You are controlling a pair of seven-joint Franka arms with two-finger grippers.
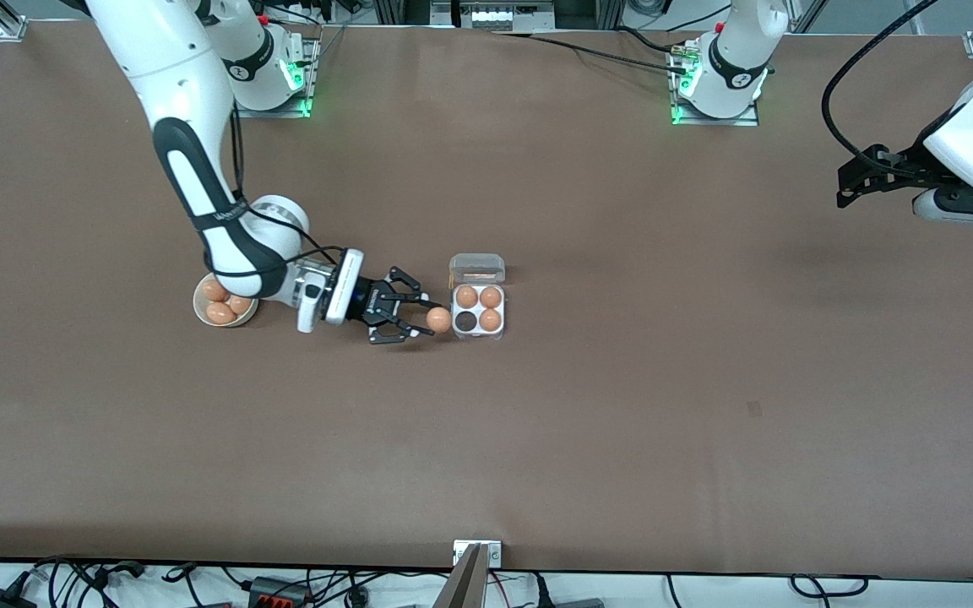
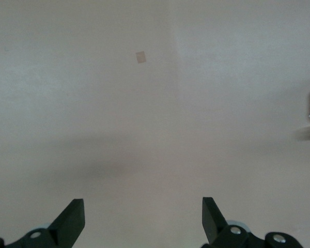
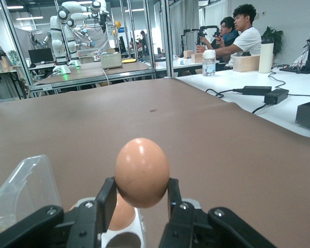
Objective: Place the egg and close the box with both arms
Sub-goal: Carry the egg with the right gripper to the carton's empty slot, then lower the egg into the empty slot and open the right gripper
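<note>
1. While the right tool (image 1: 429,321) pinches the smooth tan-brown egg (image 1: 438,319) beside the white four-cell box (image 1: 479,309), treat it as light, brittle, slippery; you grip mid-shell.
2. Left tool (image 2: 143,219): spread empty over bare brown counter (image 1: 622,380), waiting.

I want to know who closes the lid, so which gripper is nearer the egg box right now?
Right. The right gripper holds the egg right beside the box; the left gripper waits, jaws open, over bare table at the left arm's end.

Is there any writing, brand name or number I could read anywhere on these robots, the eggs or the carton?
None can be read.
Right arm: small lettering on its black band, too small to read.
The egg and the box: no print shows.
</note>
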